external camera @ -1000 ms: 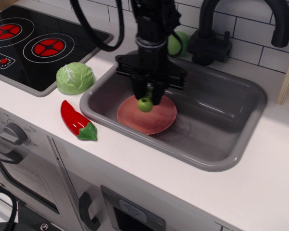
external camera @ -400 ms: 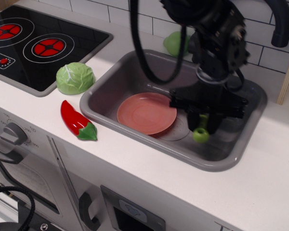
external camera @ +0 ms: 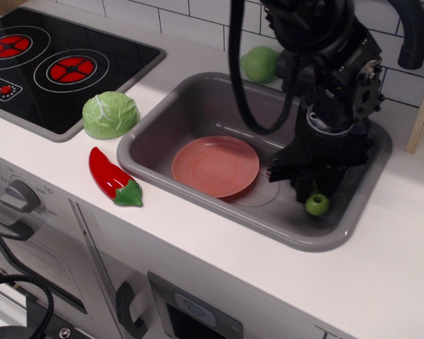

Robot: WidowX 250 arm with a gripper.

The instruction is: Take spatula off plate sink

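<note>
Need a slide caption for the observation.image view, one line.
Gripper holds the spatula low over the sink floor, right of the bare plate.

sink (external camera: 198, 106): glossy grey plastic | plate (external camera: 215, 166): matt pink plastic (smooth)

Spatula (external camera: 316, 205) blade seemingly behind claw (external camera: 312, 192)

Cabbage (external camera: 110, 114) beside stovetop (external camera: 49, 63); red pepper (external camera: 114, 178) nearby; green ball (external camera: 259, 64) by faucet (external camera: 318, 49).
</note>
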